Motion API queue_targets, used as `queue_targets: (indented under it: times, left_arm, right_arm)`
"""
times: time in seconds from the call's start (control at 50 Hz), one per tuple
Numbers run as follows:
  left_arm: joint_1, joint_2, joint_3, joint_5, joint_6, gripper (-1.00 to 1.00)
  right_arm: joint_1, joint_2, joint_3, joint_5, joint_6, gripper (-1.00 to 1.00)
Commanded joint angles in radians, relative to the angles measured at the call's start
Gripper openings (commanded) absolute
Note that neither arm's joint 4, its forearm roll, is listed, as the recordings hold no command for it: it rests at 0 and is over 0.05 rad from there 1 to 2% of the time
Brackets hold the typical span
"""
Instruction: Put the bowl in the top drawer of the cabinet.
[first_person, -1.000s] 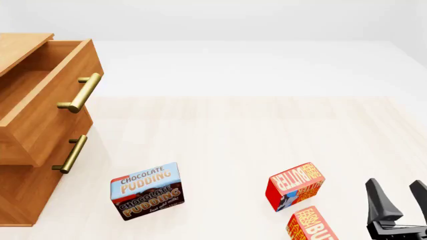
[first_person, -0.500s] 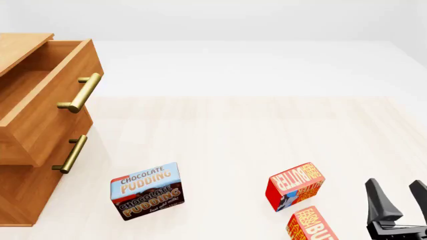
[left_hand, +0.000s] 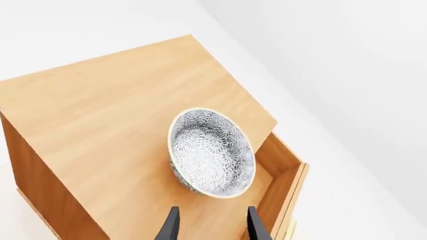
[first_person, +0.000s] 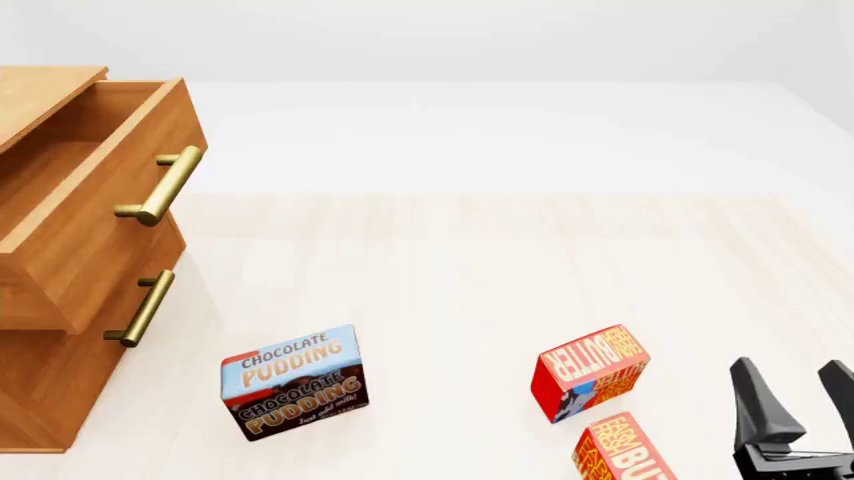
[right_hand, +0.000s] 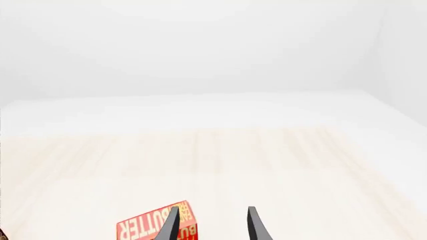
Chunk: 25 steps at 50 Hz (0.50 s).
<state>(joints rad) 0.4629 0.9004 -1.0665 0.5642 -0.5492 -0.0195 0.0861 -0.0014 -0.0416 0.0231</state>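
The bowl (left_hand: 211, 152), white with a fine grey floral pattern, shows only in the left wrist view. It sits tilted at the edge where the cabinet's top (left_hand: 113, 115) meets the pulled-out top drawer (left_hand: 279, 172); I cannot tell whether it rests on the top or in the drawer. My left gripper (left_hand: 212, 220) hovers just short of it, open, with nothing between its fingers. In the front view the cabinet (first_person: 40, 400) stands at the far left with its top drawer (first_person: 94, 230) pulled out. My right gripper (first_person: 790, 375) is open at the near right.
A chocolate pudding box (first_person: 294, 382) stands in front of the cabinet. Two red butter boxes (first_person: 591, 370) (first_person: 621, 450) lie just left of the right gripper. The lower drawer's brass handle (first_person: 140, 308) sits under the open drawer.
The right gripper has sunk very slightly in the front view. Cabinet, drawer and boxes stay where they were.
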Motion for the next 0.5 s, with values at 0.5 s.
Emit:
queue_targets:
  times: [0.5]
  left_arm:
    - [-0.352, -0.291, 0.093, 0.169, -0.017, 1.0]
  right_arm:
    - [0.012, -0.02, 0.0, 0.011, 0.002, 1.0]
